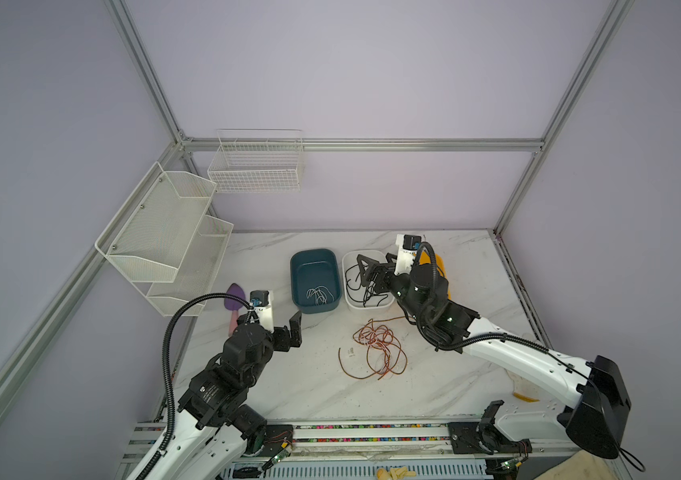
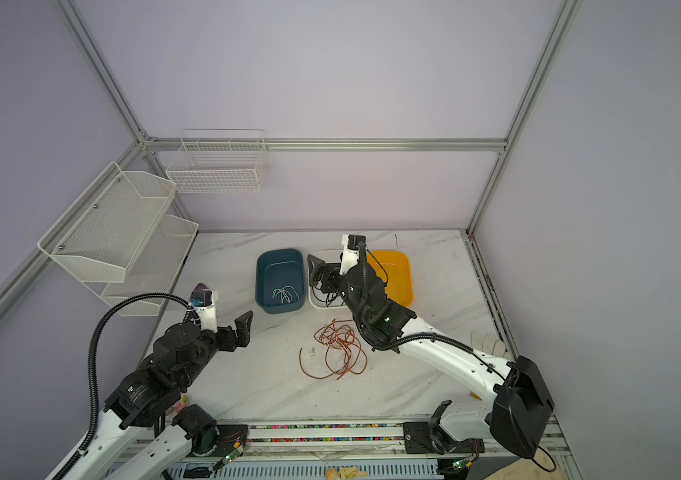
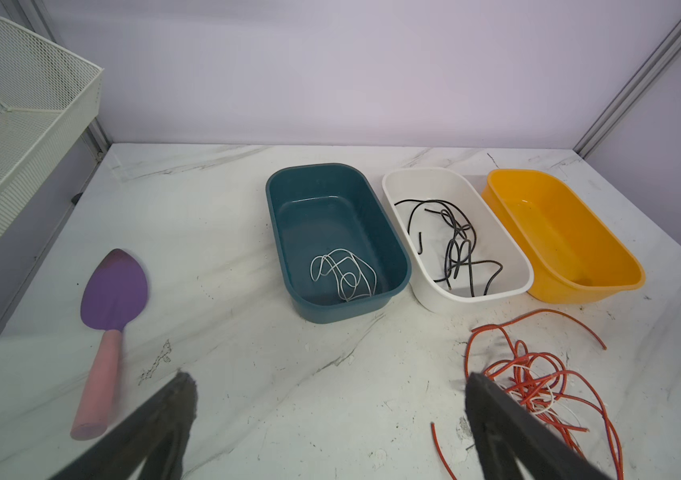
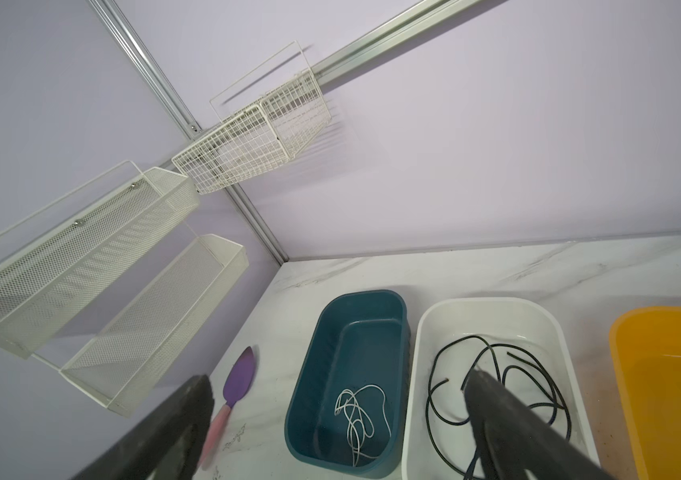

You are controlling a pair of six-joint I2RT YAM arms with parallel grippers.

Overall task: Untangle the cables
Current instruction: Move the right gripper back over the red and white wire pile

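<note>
An orange-red cable [image 1: 376,349] [image 3: 538,374] lies in a loose tangle on the marble table, with a thin white cable [image 3: 536,395] wound through it. Another white cable [image 3: 343,274] [image 4: 357,419] rests in the teal bin [image 1: 313,254]. A black cable [image 3: 455,245] [image 4: 496,365] lies in the white bin [image 1: 349,258]. My left gripper [image 1: 291,330] [image 3: 328,378] hovers open and empty, left of the tangle. Above the white bin my right gripper [image 1: 374,270] [image 4: 338,378] is open, holding nothing.
An orange bin [image 2: 392,255] stands right of the white one. A purple trowel with a pink handle [image 3: 114,291] lies at the left. Mesh shelves [image 1: 164,232] hang on the left wall, a wire basket [image 1: 255,166] on the back wall. A white glove [image 2: 488,340] lies far right.
</note>
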